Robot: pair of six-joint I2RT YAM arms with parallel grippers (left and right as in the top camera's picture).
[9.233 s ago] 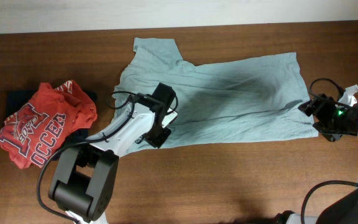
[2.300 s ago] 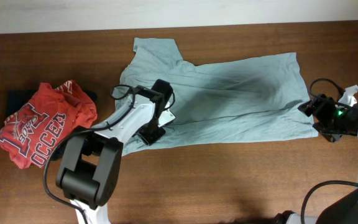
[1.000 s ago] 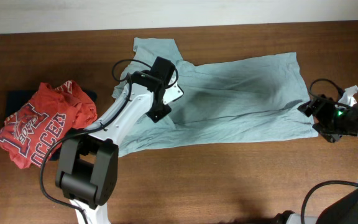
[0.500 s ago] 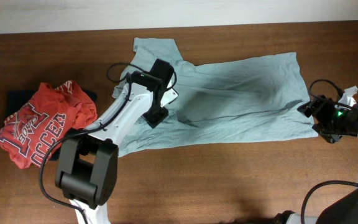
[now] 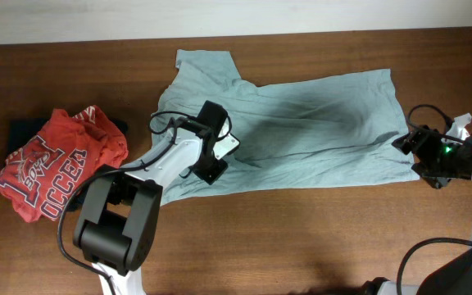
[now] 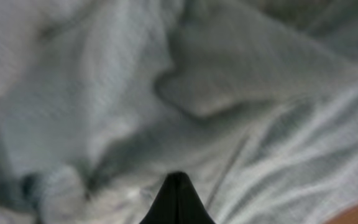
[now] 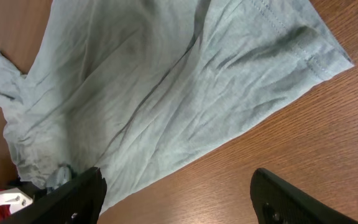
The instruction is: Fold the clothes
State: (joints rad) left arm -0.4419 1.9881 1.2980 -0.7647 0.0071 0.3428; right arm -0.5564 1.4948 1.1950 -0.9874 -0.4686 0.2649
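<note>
- Shirt (image 5: 318, 123): spread across the surface (image 5: 301, 238); soft, light, limp; best taken at hem corners or sleeve.
- Left fingers (image 6: 178, 205): closed over its near-left part; grip unclear.
- Right fingers (image 7: 82, 196): wide, empty, beside right hem.

On the table (image 5: 301, 238), the T-shirt (image 5: 318, 123) lies right of 1 heaped shirt (image 5: 56, 168).

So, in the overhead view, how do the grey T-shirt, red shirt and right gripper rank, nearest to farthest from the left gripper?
1. grey T-shirt, under the left gripper.
2. red shirt, at the left.
3. right gripper, far right.
</note>
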